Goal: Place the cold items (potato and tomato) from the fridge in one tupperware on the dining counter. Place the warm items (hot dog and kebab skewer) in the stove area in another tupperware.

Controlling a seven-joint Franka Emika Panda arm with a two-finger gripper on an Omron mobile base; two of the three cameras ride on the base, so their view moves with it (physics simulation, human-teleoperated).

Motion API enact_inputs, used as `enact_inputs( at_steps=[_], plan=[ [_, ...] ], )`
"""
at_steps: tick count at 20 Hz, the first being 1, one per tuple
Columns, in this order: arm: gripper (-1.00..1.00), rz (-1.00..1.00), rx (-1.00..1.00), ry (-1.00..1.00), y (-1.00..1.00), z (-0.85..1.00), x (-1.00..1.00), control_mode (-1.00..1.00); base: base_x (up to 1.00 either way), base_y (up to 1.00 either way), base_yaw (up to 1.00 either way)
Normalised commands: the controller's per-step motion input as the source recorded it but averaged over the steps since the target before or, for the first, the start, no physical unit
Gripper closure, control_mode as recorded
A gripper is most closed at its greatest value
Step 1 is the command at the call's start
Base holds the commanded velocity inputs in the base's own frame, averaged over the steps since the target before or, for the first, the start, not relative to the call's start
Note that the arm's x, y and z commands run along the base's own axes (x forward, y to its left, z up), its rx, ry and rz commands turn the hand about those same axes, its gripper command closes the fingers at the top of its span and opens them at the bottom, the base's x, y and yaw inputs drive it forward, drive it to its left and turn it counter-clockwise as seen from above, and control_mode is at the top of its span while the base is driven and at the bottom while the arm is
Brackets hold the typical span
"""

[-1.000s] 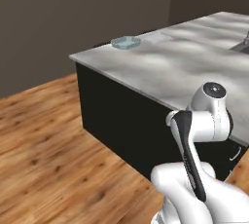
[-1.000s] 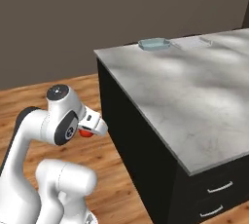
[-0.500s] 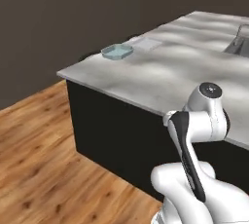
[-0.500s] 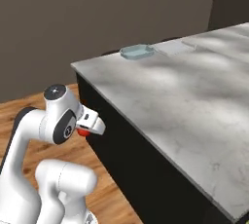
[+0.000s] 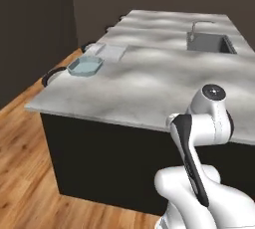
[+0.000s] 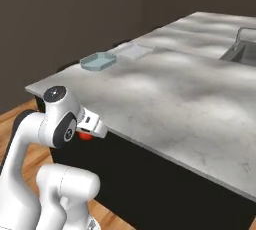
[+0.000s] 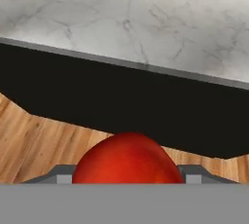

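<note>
Tomato [image 7: 127, 158] in gripper [image 7: 127, 172]

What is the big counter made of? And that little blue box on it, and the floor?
The counter looks like polished grey marble or stone: cloudy veins, soft sheen. The little blue box seems clear bluish plastic, since the counter shows through it, though it could be glass. The floor looks like wood planks with brown grain.
</note>
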Motion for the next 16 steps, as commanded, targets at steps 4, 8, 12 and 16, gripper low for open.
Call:
enact_inputs(
  at_steps=[4,8,12,16],
  plan=[
    [1.00,0.00,0.00,0.00,0.00,0.00,0.00,1.00,0.15,1.00,-0.36],
    [1.00,0.00,0.00,0.00,0.00,0.00,0.00,1.00,0.17,1.00,-0.45],
    [1.00,0.00,0.00,0.00,0.00,0.00,0.00,1.00,0.16,1.00,-0.47],
    [1.00,0.00,0.00,0.00,0.00,0.00,0.00,1.00,0.14,1.00,-0.49]
  ],
)
